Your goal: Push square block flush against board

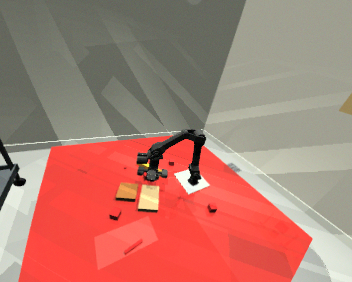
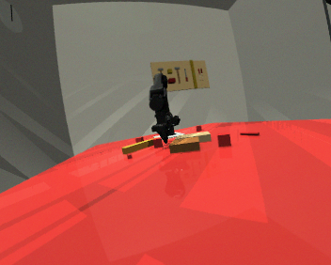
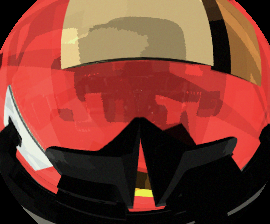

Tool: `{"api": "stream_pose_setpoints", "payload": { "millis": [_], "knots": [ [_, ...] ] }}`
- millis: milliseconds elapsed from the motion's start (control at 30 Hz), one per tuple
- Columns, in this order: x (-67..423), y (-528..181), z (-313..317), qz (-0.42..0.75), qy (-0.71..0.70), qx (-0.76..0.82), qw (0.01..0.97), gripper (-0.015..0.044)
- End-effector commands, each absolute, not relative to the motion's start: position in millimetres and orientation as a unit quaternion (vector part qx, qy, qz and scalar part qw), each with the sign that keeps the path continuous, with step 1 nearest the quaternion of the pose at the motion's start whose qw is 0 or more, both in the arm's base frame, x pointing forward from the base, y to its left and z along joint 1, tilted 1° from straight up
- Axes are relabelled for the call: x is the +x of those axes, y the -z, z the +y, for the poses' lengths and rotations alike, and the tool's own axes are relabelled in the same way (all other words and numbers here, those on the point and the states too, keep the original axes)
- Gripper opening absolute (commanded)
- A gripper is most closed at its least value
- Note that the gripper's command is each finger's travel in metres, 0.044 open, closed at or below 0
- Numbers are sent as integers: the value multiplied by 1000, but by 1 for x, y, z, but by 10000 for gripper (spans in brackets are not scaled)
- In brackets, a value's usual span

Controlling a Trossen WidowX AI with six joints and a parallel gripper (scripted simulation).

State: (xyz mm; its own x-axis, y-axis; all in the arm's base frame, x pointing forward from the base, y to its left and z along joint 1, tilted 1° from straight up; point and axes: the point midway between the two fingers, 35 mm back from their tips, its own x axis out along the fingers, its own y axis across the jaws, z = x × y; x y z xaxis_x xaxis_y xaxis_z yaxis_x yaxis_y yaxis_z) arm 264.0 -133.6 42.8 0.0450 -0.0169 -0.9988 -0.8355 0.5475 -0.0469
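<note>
The tan board (image 1: 149, 198) (image 2: 196, 135) (image 3: 139, 23) lies flat on the red table. The orange-brown square block (image 1: 127, 191) (image 2: 183, 147) (image 3: 238, 39) lies close beside its long side, with the far ends roughly level. A thin dark line shows between them, and I cannot tell if they touch. My gripper (image 1: 152, 175) (image 2: 165, 140) (image 3: 139, 121) is shut and empty. It sits low over the table just beyond the board's far end, apart from it in the wrist view.
A yellow bar (image 1: 145, 165) (image 2: 136, 148) lies behind the gripper. Dark red cubes (image 1: 115, 215) (image 1: 212, 207) (image 2: 224, 140) and a flat red bar (image 1: 133, 246) are scattered nearer the front. The arm's base stands on a white plate (image 1: 202, 186).
</note>
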Motion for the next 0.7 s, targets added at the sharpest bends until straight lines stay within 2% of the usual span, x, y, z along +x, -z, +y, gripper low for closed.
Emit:
{"api": "stream_pose_setpoints", "payload": {
  "millis": [0, 133, 433, 667],
  "knots": [
    [265, -55, -133, 610, -324, -350, 633, 0],
    [262, -99, -132, 607, -324, -352, 634, 0],
    [266, -94, -129, 609, -324, -350, 633, 0],
    [332, -105, -61, 592, -335, -363, 637, 0]
  ]
}}
